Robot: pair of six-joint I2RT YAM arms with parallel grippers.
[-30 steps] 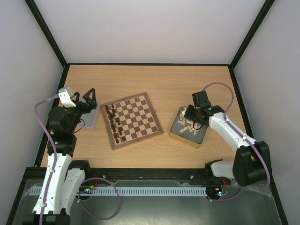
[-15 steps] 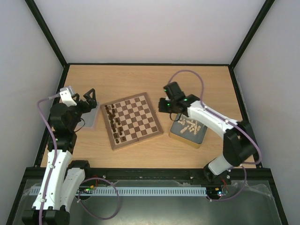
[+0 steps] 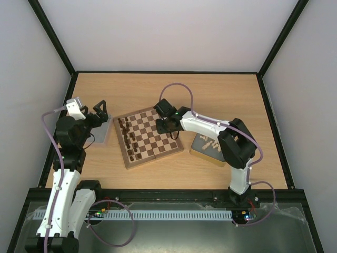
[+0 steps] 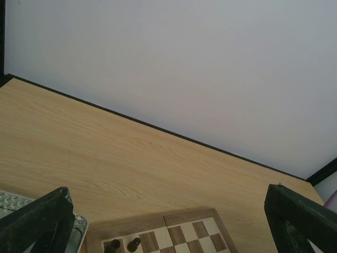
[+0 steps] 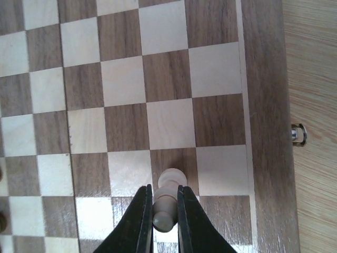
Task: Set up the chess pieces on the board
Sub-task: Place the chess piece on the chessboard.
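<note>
Board squares (image 5: pixel 168 76) are spread just beneath the right pincer (image 5: pixel 164 192), which is closed on a pale chess piece (image 5: pixel 170 178).

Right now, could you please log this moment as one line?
right gripper: shut on pale piece over the board | left gripper: open, empty, beside the board | dark pieces: lined along one board edge
</note>
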